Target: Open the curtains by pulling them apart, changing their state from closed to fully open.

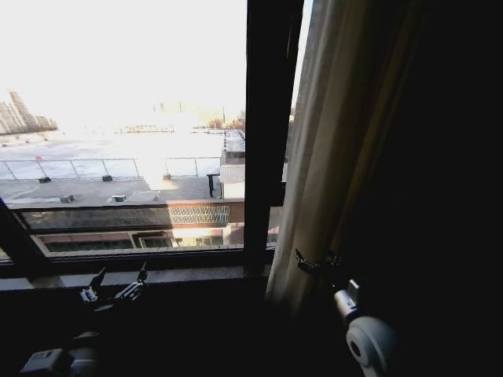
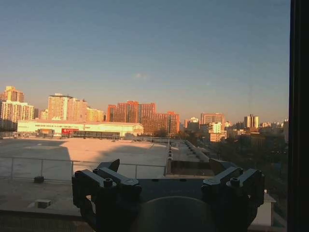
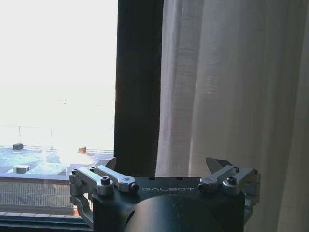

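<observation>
One sheer off-white curtain hangs gathered in long pleats to the right of the dark upright window bar. In the right wrist view the same curtain hangs beside the bar. My right gripper is low at the curtain's left edge, open, with nothing between its fingers. My left gripper sits low by the window sill, open, facing bare glass and the city outside. The glass left of the bar is uncovered.
A dark window sill runs below the glass, with a slanted frame piece at the far left. Right of the curtain the room is dark. Another dark frame bar stands at the edge of the left wrist view.
</observation>
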Tool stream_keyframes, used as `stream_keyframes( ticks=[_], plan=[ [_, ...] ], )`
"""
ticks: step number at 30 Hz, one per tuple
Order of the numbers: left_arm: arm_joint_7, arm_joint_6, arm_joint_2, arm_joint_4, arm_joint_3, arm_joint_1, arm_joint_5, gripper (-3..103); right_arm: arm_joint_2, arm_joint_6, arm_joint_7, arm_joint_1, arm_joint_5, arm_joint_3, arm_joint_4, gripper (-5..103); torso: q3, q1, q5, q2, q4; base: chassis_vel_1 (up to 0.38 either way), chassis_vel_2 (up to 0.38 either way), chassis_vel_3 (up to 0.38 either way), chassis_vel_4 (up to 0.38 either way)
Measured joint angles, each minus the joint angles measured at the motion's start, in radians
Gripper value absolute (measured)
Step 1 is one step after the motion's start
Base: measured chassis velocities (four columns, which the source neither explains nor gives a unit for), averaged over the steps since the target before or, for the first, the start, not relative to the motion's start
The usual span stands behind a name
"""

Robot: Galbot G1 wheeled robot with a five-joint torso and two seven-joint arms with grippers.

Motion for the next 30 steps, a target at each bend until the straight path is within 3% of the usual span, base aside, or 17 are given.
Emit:
stream_keyframes(
  ticks=[3, 10, 18, 26, 30],
  plan=[
    [0.000, -0.003, 0.000, 0.000, -0.001, 0.001, 0.001, 100, -0.001, 0.036, -0.001, 0.005, 0.005, 0.000, -0.008, 100, 0.000, 0.000, 0.0003, 0.000, 0.0000, 0.313, 0.341, -0.339, -0.350],
    [0.000, -0.004, -0.001, 0.000, 0.000, 0.007, 0.002, 100, -0.002, 0.040, -0.003, 0.005, 0.004, 0.001, -0.008, 100, 0.000, 0.000, -0.0006, 0.000, 0.0001, 0.236, 0.239, -0.219, -0.232],
    [0.000, -0.008, -0.005, 0.000, 0.002, 0.011, 0.003, 100, -0.004, 0.041, -0.004, 0.001, 0.003, 0.002, -0.008, 100, 0.000, 0.000, 0.0015, 0.000, -0.0005, 0.005, -0.016, -0.003, -0.007],
    [0.000, -0.015, -0.006, 0.000, 0.001, 0.012, 0.004, 100, 0.001, 0.041, -0.019, -0.002, -0.024, 0.002, -0.009, 100, 0.000, 0.000, -0.0006, 0.000, 0.0001, -0.020, -0.021, 0.024, 0.016],
    [0.000, -0.020, -0.006, 0.000, 0.000, 0.013, 0.004, 100, 0.003, 0.040, -0.019, -0.004, -0.029, 0.002, -0.010, 100, 0.000, 0.000, 0.0002, 0.000, 0.0002, 0.000, 0.000, 0.000, 0.000]
  ],
)
